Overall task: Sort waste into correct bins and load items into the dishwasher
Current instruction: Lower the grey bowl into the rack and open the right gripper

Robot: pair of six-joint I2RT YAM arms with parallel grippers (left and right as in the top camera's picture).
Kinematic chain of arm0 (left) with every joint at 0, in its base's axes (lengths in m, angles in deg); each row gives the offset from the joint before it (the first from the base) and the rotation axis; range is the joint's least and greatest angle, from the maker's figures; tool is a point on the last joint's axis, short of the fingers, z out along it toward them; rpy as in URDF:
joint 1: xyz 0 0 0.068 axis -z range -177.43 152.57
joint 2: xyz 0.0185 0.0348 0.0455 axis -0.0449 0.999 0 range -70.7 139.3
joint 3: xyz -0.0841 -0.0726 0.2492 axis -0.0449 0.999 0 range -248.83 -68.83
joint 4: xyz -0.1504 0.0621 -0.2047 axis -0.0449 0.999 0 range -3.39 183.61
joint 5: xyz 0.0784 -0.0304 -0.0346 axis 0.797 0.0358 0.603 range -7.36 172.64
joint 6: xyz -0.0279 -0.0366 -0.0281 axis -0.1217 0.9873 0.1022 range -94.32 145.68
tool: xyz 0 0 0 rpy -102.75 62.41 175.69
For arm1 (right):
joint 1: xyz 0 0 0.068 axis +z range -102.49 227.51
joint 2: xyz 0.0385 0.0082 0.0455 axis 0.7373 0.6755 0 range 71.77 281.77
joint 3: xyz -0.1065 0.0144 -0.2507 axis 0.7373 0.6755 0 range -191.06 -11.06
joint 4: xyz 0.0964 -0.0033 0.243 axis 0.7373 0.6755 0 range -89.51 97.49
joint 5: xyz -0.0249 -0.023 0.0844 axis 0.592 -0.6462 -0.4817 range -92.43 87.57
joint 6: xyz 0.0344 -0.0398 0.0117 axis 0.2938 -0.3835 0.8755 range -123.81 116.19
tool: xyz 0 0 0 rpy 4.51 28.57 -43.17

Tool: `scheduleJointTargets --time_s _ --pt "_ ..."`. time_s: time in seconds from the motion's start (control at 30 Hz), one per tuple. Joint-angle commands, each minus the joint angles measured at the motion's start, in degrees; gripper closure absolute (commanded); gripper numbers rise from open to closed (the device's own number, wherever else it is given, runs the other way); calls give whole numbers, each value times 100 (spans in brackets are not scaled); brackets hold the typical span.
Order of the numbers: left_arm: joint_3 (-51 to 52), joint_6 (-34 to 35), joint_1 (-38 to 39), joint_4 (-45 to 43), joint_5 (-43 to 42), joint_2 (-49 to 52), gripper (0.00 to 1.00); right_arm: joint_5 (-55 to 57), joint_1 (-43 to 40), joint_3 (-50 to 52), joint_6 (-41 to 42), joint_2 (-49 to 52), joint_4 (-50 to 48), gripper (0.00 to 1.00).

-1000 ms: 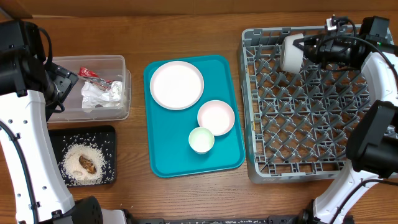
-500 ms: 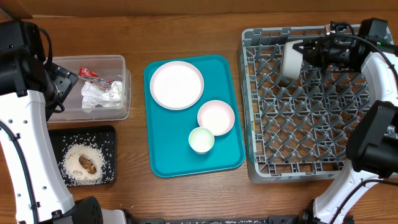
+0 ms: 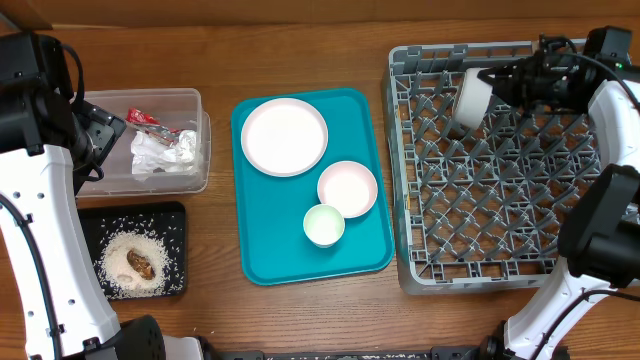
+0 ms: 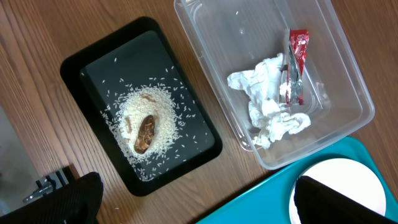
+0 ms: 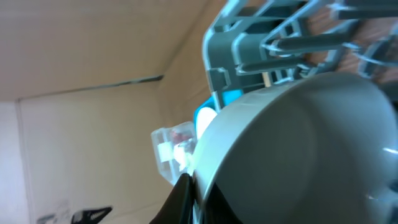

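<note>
My right gripper (image 3: pixel 492 82) is shut on the rim of a grey-white bowl (image 3: pixel 467 98), held on its side over the back left part of the grey dishwasher rack (image 3: pixel 400 180). In the right wrist view the bowl (image 5: pixel 298 149) fills the lower right of the frame, its rim pinched by the gripper (image 5: pixel 202 199). My left gripper (image 4: pixel 202 205) hangs open and empty above the table's left side. The white napkin (image 4: pixel 267 106) and red wrapper (image 4: pixel 297 56) lie in the clear tub (image 4: pixel 348 81). Rice (image 4: pixel 158 106) and a brown lump (image 4: pixel 145 132) lie in the black tray (image 4: pixel 118 56).
A teal tray (image 3: pixel 270 230) in the middle carries a white plate (image 3: pixel 284 137), a pink bowl (image 3: pixel 347 188) and a small cup (image 3: pixel 324 225). The rack's upright pegs stand close under the held bowl. Bare wood lies between the tray and the rack.
My right gripper has shifted slightly right and brought the bowl a little lower toward the rack's pegs. The left arm has not moved.
</note>
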Motion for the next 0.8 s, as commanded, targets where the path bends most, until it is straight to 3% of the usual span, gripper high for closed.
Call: scheduleJointTargets --time_s 0.0,0.13,0.43,0.77 --pt "-22 103 2 13 13 17 0 1832 -94 -297 2 -74 354 95" --pt "-22 103 2 11 13 17 0 2811 -120 -778 0 -107 990 90" --pt "-22 101 2 13 13 17 0 4697 -302 -1598 157 -129 2076 90" --pt "-22 101 2 13 13 17 0 5226 -273 -1998 299 -507 2551 89"
